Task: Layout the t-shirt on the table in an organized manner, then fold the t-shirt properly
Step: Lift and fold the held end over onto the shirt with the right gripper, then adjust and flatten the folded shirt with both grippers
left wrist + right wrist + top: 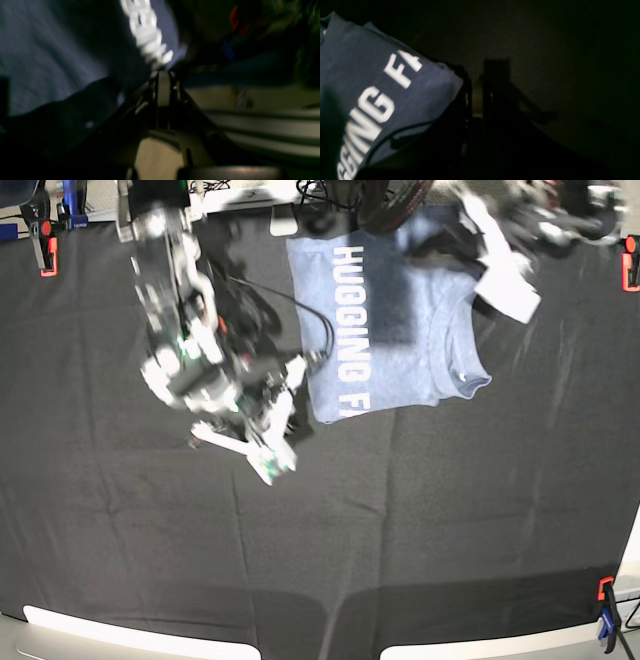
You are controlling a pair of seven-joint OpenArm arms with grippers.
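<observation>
The blue-grey t-shirt (400, 330) lies folded at the far middle of the black table (400, 530), its white lettering running down its left edge. My right gripper (272, 460) is shut and sits just off the shirt's near left corner, over bare cloth. In the right wrist view its fingers (480, 82) are pressed together beside the lettered shirt (370, 75), with nothing between them. My left gripper (163, 75) is also shut, and the blurred shirt (50, 50) lies just past its tip. In the base view the left arm (500, 270) is a blur over the shirt's right side.
Orange clips grip the table edges at the far left (47, 255), far right (630, 270) and near right (605, 590), with a blue clip (610, 630) below the last. Cables and gear crowd the far edge (300, 195).
</observation>
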